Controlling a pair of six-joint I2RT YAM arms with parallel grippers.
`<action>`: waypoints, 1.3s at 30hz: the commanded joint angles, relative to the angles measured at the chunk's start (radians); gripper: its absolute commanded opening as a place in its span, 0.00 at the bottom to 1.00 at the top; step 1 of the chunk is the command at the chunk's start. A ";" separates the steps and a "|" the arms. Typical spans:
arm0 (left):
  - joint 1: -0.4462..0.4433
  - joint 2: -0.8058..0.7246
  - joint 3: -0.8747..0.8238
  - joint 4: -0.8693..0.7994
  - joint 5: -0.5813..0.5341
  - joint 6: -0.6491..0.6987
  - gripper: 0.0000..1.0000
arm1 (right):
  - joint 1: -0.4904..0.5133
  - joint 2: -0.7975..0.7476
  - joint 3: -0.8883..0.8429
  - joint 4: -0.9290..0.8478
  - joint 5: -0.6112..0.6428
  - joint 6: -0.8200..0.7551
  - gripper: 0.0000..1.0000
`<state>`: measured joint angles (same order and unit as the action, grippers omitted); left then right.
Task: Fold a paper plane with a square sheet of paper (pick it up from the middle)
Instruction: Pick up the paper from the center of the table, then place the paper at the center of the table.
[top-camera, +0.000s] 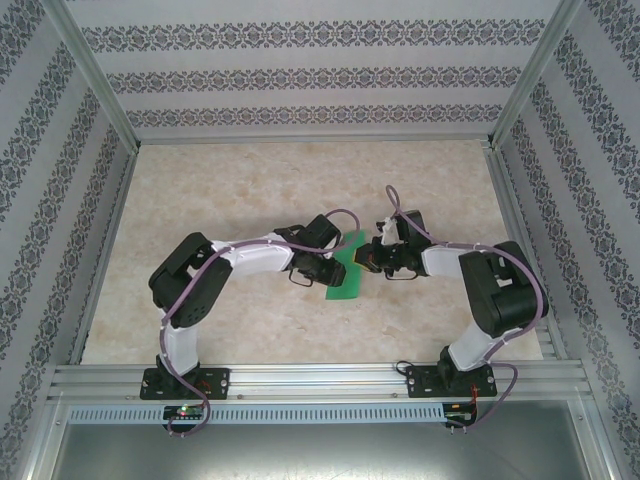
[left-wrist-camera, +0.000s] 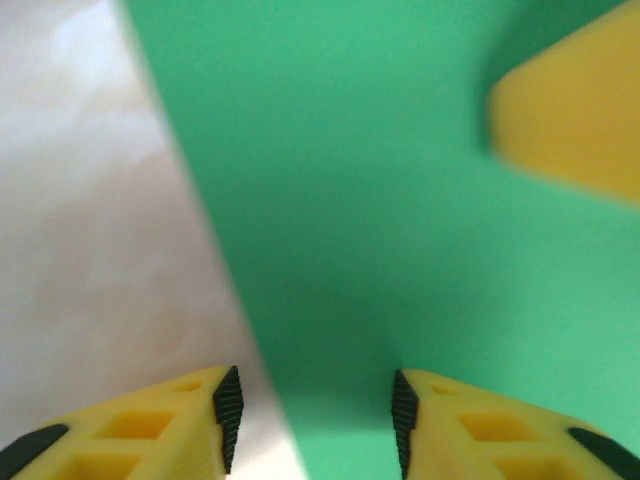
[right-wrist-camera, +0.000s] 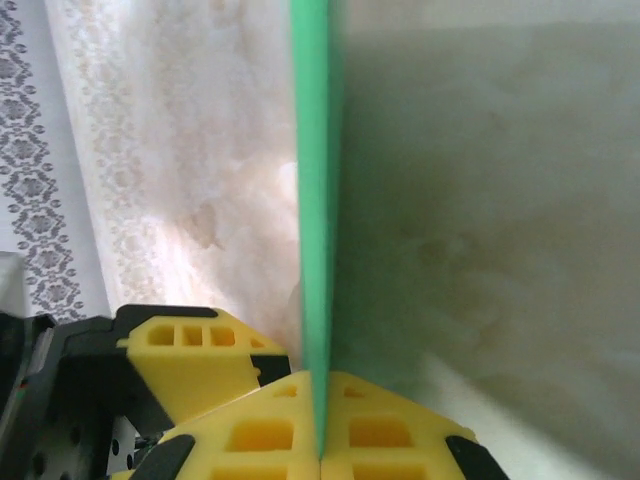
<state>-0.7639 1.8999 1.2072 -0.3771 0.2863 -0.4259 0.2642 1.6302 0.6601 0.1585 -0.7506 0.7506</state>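
Note:
The square sheet of paper (top-camera: 343, 272) is bright green and folded to a narrow strip, held at the table's middle between both grippers. My right gripper (top-camera: 367, 258) is shut on its right edge. In the right wrist view the paper (right-wrist-camera: 312, 190) stands edge-on and runs straight up out of the closed gripper (right-wrist-camera: 320, 415). My left gripper (top-camera: 322, 272) is at the strip's left side. Its fingertips (left-wrist-camera: 228, 410) stand apart, open (left-wrist-camera: 315, 420), with the green sheet (left-wrist-camera: 400, 220) spread close behind them. I cannot tell if the fold has a paper plane's pointed shape.
The marbled beige table (top-camera: 260, 190) has patterned walls (top-camera: 300, 75) on three sides. An aluminium rail (top-camera: 320, 380) carries the arm bases at the near edge. A yellow finger of the right gripper (left-wrist-camera: 575, 115) pokes into the left wrist view.

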 joint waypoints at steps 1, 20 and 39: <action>0.012 -0.099 0.059 -0.186 -0.043 0.014 0.57 | -0.002 -0.081 0.018 -0.002 -0.043 0.003 0.00; 0.143 -0.579 -0.393 0.431 0.209 -0.476 0.74 | -0.001 -0.161 0.093 0.302 -0.224 0.370 0.00; 0.168 -0.676 -0.390 0.333 0.240 -0.467 0.26 | 0.041 -0.153 0.130 0.260 -0.205 0.356 0.00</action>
<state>-0.6064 1.2530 0.8082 0.0067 0.5308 -0.9173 0.2909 1.4708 0.7582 0.4007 -0.9440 1.1049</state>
